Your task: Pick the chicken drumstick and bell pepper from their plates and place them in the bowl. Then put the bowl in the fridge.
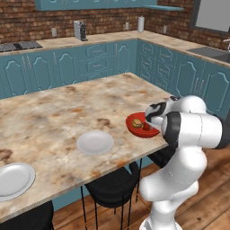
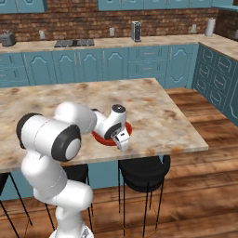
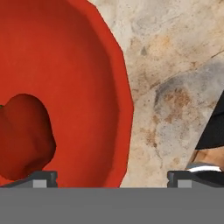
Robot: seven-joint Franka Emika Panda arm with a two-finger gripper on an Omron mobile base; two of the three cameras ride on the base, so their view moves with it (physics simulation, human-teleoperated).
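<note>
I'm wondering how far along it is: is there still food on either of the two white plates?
No: in the left base view both plates are bare, and the drumstick and pepper lie in the red bowl.

Glossy red bowl point(image 3: 87, 65), mottled stone-like counter point(image 1: 67, 108), perhaps polished, smooth white-grey plates point(image 1: 95, 143).

The white arm rises beside the bench's near edge, close to its right corner, folds at a dark-jointed elbow and reaches forward over that edge. Its wrist bends down, so the pincer point(image 3: 112, 177) points at the bench top. The two dark fingertips point(image 3: 40, 177) stand wide apart, jaws spread, with nothing gripped between them.
</note>
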